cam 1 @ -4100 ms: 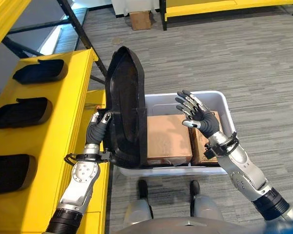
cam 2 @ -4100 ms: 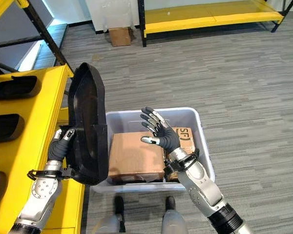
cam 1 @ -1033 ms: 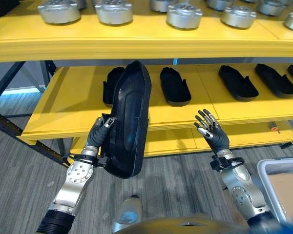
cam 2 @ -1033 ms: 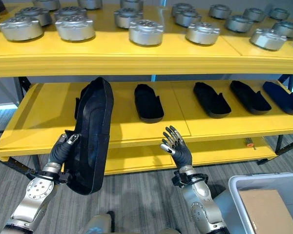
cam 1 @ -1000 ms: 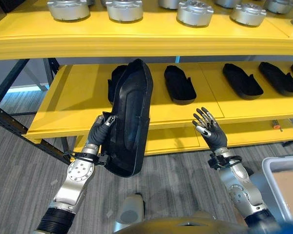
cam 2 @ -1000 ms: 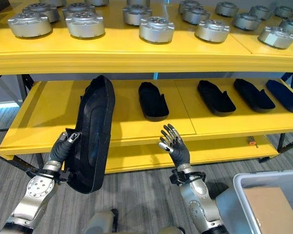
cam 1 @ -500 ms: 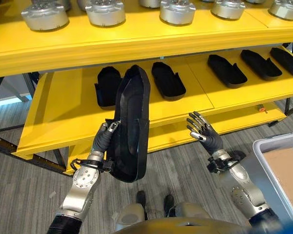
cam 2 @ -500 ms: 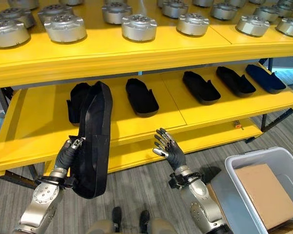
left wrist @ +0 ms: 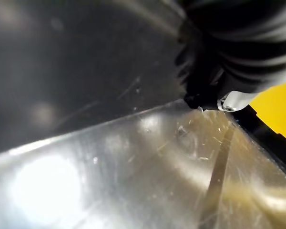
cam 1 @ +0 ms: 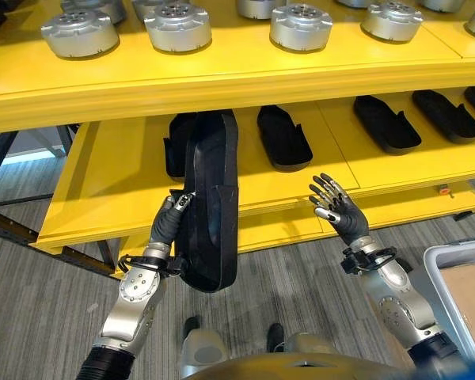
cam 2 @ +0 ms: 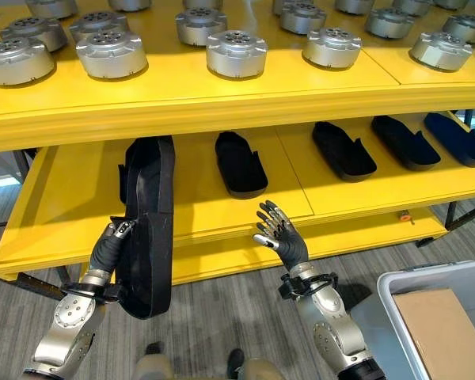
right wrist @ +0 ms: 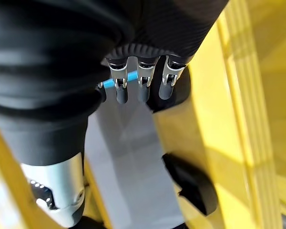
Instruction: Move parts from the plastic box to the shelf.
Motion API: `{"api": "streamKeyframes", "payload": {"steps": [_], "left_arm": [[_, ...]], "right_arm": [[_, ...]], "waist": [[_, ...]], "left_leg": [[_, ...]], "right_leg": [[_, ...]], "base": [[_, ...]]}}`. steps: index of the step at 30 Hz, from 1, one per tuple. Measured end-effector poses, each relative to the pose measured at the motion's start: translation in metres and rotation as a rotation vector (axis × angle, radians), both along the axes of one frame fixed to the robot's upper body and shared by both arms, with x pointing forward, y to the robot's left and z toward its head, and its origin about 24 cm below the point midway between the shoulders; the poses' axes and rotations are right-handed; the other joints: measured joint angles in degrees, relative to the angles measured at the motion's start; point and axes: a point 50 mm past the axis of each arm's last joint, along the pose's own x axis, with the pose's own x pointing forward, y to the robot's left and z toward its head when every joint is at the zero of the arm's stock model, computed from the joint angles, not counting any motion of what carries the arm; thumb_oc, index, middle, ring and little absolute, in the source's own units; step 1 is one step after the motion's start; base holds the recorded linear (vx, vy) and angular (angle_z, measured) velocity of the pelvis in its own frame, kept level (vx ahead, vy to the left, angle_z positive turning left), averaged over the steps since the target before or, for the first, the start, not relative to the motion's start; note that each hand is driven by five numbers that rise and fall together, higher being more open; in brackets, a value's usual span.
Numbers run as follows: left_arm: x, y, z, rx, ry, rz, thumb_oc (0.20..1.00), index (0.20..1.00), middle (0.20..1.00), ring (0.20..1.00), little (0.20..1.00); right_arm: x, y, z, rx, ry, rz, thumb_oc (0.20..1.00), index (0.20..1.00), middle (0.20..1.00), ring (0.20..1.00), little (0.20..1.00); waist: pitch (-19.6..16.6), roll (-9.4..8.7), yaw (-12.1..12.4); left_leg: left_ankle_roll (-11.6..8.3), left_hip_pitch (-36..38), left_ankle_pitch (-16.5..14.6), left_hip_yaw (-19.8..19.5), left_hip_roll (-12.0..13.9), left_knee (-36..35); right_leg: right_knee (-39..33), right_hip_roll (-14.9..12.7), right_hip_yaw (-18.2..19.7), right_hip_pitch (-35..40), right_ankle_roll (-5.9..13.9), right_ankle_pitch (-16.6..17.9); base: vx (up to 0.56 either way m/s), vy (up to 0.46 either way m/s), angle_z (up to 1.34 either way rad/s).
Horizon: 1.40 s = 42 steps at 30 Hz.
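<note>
Fingers of your left hand (cam 1: pixel 166 226) are curled round the edge of a long black part (cam 1: pixel 211 202), held upright on its end in front of the middle shelf (cam 1: pixel 111 170); your right hand (cam 1: pixel 340 215) hovers beside it with fingers spread and nothing in them. Placement is what you have left for this one: the part has reached the shelf but is not yet laid down, and bare yellow board to the left of the parts already there looks like your spot. Five similar parts (cam 2: pixel 240 164) already lie flat in a row there. Your part is a smooth, glossy moulded shell, boat-shaped with a raised rim and hollow middle, rigid by the look of it. Round ribbed metal castings (cam 2: pixel 236 52) fill the shelf above. The box (cam 2: pixel 396 309), pale plastic, holds brown cardboard and sits to your right.
</note>
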Motion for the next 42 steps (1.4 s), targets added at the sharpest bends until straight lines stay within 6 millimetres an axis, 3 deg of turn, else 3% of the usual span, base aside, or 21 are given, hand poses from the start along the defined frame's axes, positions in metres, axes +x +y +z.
{"api": "streamKeyframes", "payload": {"steps": [1, 3, 4, 5, 6, 12, 16, 25, 32, 42], "left_arm": [[0.002, -0.002, 0.002, -0.006, -0.011, -0.003, 0.2, 0.2, 0.2, 0.2, 0.2], [0.004, -0.007, 0.003, -0.02, -0.016, -0.011, 0.2, 0.2, 0.2, 0.2, 0.2], [0.004, -0.006, 0.003, -0.019, -0.018, -0.007, 0.2, 0.2, 0.2, 0.2, 0.2], [0.004, -0.005, 0.004, -0.015, -0.022, -0.001, 0.2, 0.2, 0.2, 0.2, 0.2], [0.004, -0.003, 0.004, -0.007, -0.018, 0.007, 0.2, 0.2, 0.2, 0.2, 0.2], [0.002, 0.007, 0.005, 0.03, -0.012, 0.022, 0.2, 0.2, 0.2, 0.2, 0.2], [0.002, 0.009, 0.005, 0.044, -0.005, 0.022, 0.2, 0.2, 0.2, 0.2, 0.2], [0.017, 0.017, 0.007, 0.09, -0.022, 0.085, 0.2, 0.2, 0.2, 0.2, 0.2], [0.047, 0.033, 0.019, 0.139, -0.063, 0.219, 0.2, 0.2, 0.2, 0.2, 0.2], [0.086, 0.075, 0.046, 0.241, -0.049, 0.386, 0.2, 0.2, 0.2, 0.2, 0.2]], "right_arm": [[0.0, -0.003, 0.001, -0.012, -0.004, -0.002, 1.0, 1.0, 1.0, 1.0, 1.0], [0.001, -0.009, 0.002, -0.029, -0.007, -0.019, 1.0, 1.0, 1.0, 1.0, 1.0], [0.001, -0.008, 0.002, -0.022, -0.005, -0.023, 1.0, 1.0, 1.0, 1.0, 1.0], [0.0, -0.005, 0.001, -0.019, -0.003, -0.015, 1.0, 1.0, 1.0, 1.0, 1.0], [-0.001, -0.004, -0.001, -0.001, 0.005, -0.022, 1.0, 1.0, 1.0, 1.0, 1.0], [-0.009, -0.003, -0.01, 0.018, 0.04, -0.026, 1.0, 1.0, 1.0, 1.0, 1.0], [-0.012, -0.004, -0.013, 0.018, 0.054, -0.025, 1.0, 1.0, 1.0, 1.0, 1.0], [-0.016, -0.004, -0.017, 0.013, 0.08, -0.011, 1.0, 1.0, 1.0, 1.0, 1.0], [-0.016, -0.002, -0.018, 0.007, 0.094, 0.008, 1.0, 1.0, 1.0, 1.0, 1.0], [-0.01, 0.011, -0.015, 0.003, 0.087, 0.068, 1.0, 1.0, 1.0, 1.0, 1.0]], "waist": [[0.13, 1.63, -0.83], [-0.07, 5.01, -1.61], [-0.25, 5.35, -2.1], [-0.41, 4.89, -1.92], [-0.53, 3.95, -1.33], [-1.2, 2.51, -0.26], [-1.36, 1.92, -0.35], [-1.22, 1.29, -0.52], [-0.94, -0.05, -0.75], [3.79, -3.12, -1.43]], "left_leg": [[0.51, 0.38, 3.58, 0.43, 0.78, -1.23], [0.21, 1.82, 3.69, 3.68, 0.77, -2.54], [-1.42, 2.51, 2.14, 4.17, -0.31, -4.42], [-1.97, 2.66, 1.78, 4.77, -1.36, -5.52], [-2.25, 2.41, 1.58, 5.06, -3.98, -6.21], [1.32, 3.05, -0.49, 5.96, -10.8, -3.96], [1.95, 2.59, -1.38, 6.49, -12.44, -2.03], [2.14, 1.31, -3.2, 6.44, -12.58, 1.75], [1.93, -2.05, -4.4, 5.59, -12.25, 5.47], [1.52, -8.66, -4.8, 4.36, -10.47, 10.12]], "right_leg": [[1.24, -0.31, -0.68, -0.44, 1.13, -0.59], [3.91, -0.9, -1.02, -1.4, 3.63, -1.63], [5.43, -2.21, -0.89, -2.37, 5.34, -2.17], [6.39, -3.38, -0.17, -3.62, 6.32, -2.42], [6.1, -5.96, 0.25, -4.03, 8.12, -1.48], [0.47, -12.21, 1.4, 0.04, 12.54, 2.1], [-1.93, -13.4, 1.62, 1.28, 13.46, 3.79], [-3.99, -13.81, 1.63, 2.8, 14.02, 5.18], [-3.47, -13.43, 1.39, 1.37, 13.89, 5.35], [-2.32, -11.88, 1.29, -3.3, 12.88, 6.44]], "base": [[0.01, 0.285, 0.2], [0.01, 0.329, 0.25], [0.01, 0.291, 0.18], [0.02, 0.255, 0.11], [0.04, 0.244, 0.08], [0.01, 0.252, 0.06], [-0.01, 0.203, -0.04], [0.0, 0.076, 0.0], [-0.03, -0.016, 0.03], [-0.06, -0.029, 0.02]]}}
